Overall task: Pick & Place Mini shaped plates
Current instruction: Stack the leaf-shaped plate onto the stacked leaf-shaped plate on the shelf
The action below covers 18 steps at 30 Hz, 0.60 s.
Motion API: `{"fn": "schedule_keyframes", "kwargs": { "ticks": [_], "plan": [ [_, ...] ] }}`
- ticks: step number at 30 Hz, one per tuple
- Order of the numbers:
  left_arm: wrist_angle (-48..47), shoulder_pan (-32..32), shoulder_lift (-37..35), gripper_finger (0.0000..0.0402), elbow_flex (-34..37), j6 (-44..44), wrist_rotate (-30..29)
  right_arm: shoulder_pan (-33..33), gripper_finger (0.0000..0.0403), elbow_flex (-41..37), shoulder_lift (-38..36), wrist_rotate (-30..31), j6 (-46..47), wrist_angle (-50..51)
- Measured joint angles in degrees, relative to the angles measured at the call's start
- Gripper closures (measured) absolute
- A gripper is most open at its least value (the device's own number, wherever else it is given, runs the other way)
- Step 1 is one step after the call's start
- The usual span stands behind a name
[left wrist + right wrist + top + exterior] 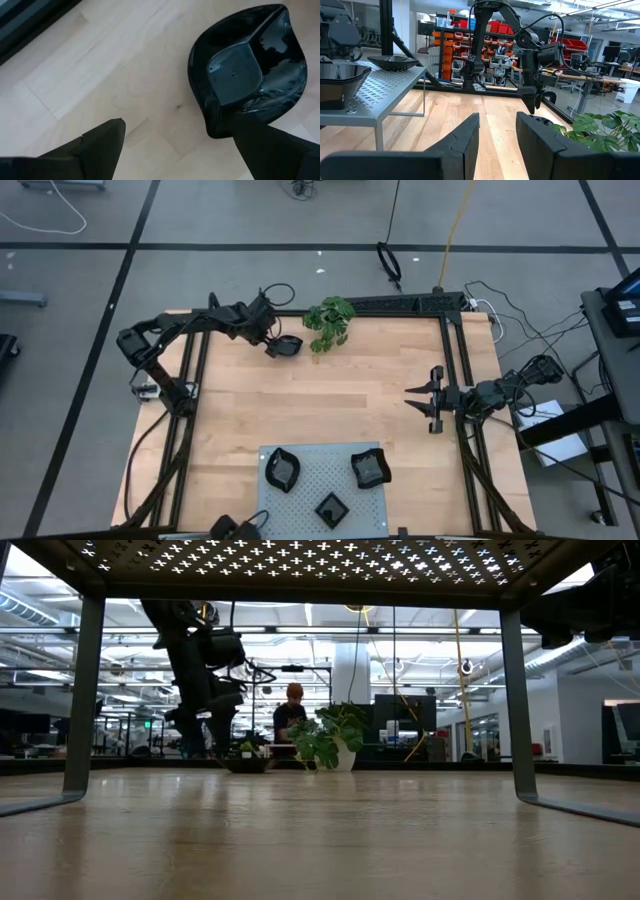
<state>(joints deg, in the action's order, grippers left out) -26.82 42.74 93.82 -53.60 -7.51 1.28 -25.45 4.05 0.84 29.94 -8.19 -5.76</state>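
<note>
On your left, the left gripper (272,340) stands with its fingers spread wide over a black plate (287,346) lying on the table (380,410) just beside the plant (329,321). Three more plates (368,468) sit on the grey panel (310,490) at the near edge. On the right, the right gripper (418,401) waits at the table's side, fingers (460,142) narrowly apart and holding nothing.

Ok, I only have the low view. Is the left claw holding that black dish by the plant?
Observer: No. The left claw is open, and the glossy black rounded dish lies on the wooden table.
Operator: What's on the rack above the camera?
Observer: Three more black dishes on the grey perforated metal panel.
Operator: And the right claw?
Observer: The right claw is empty, at the table's right side.
</note>
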Motion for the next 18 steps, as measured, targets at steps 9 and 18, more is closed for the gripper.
{"fn": "schedule_keyframes", "kwargs": {
  "ticks": [9,18],
  "plan": [
    [3.04,-0.42,3.16,0.0039,0.00,-0.09,0.32,0.02,0.0284,0.00,0.00,0.02,0.00,-0.02],
    [5.31,-0.39,3.48,0.0039,0.02,-1.18,0.23,0.02,0.0284,0.02,0.00,0.00,0.00,-0.02]
  ]
}}
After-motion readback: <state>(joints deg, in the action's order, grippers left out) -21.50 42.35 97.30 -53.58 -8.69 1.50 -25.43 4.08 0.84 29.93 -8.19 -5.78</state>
